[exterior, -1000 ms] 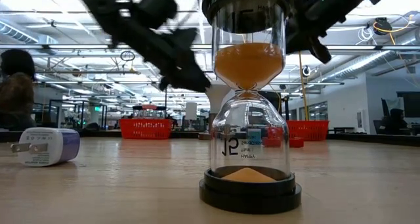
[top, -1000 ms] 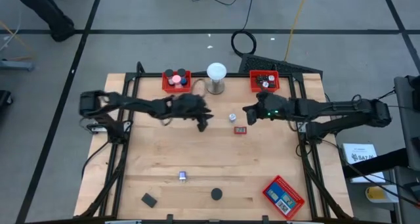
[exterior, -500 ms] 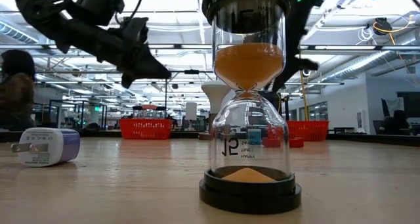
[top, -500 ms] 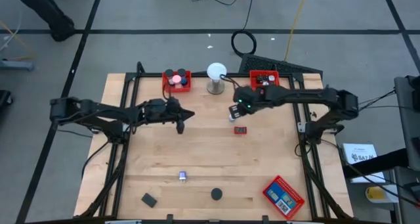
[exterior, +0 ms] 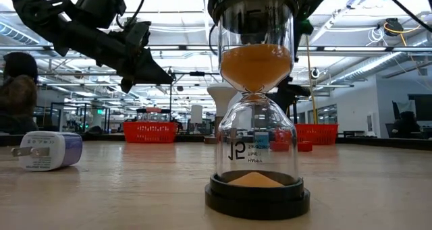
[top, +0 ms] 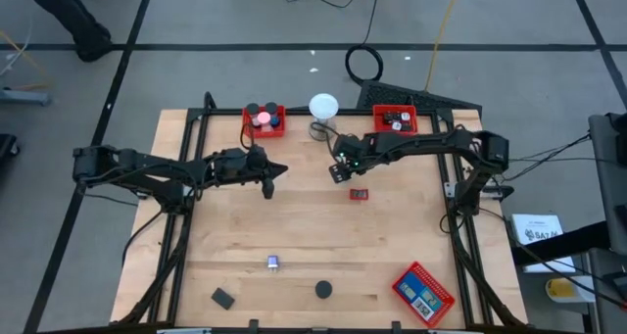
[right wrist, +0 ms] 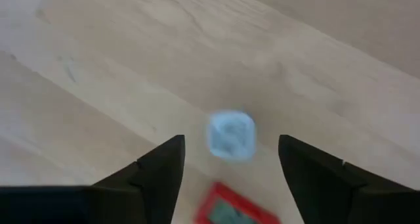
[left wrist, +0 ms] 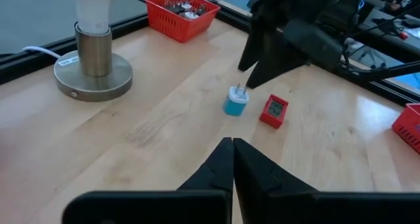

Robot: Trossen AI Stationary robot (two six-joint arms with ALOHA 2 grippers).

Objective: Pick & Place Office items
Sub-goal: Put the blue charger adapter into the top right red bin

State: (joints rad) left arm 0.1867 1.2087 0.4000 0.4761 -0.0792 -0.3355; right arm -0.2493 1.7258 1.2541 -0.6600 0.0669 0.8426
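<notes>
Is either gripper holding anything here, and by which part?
Nothing is held. The left gripper is shut and empty; the right gripper is open above the blue charger plug.

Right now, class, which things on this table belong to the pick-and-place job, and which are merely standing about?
Job:
blue plug adapter
small red item
black block
red trays

Standing about:
white globe lamp
hourglass

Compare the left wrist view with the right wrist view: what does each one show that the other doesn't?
Only the left wrist view shows the white globe lamp, a red tray of small items, and the shut left end effector. Only the right wrist view looks straight down between the right end effector's open fingers. Both show the blue plug adapter beside the red block on the table.
</notes>
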